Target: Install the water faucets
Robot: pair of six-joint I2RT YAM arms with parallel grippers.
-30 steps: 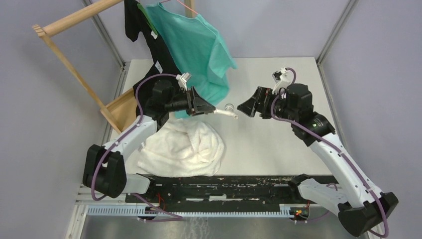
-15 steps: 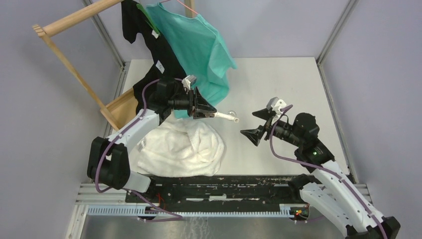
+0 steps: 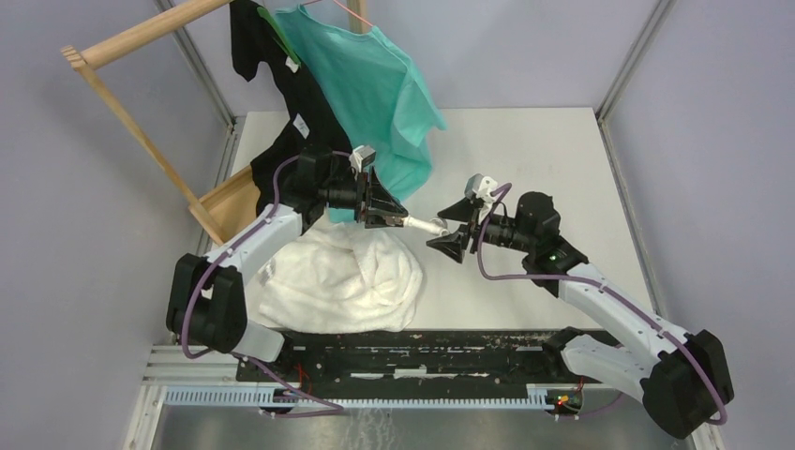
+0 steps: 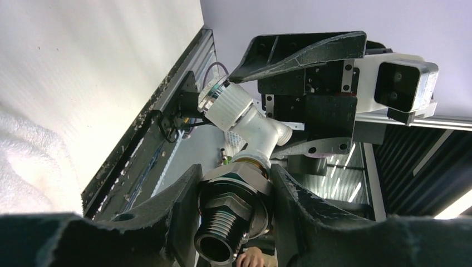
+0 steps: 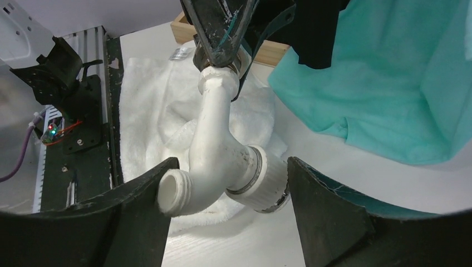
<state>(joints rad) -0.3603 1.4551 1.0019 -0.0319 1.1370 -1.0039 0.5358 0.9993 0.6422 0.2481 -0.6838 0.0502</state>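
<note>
We are holding the threaded fitting [image 4: 229,219] clamped in the left gripper [image 4: 234,186], with the white spout [image 5: 214,142] projecting from it in mid-air over the table [image 3: 525,159]. The right gripper [image 3: 451,228] is standing wide, its jaws straddling the spout's knob end, apparently without contact. We are judging the mating step to be in hand; the next move is calling for a square closure, then turning. The white towel [image 3: 337,277] and teal shirt [image 3: 375,94] are crowding the left side, while the right is offering room.
</note>
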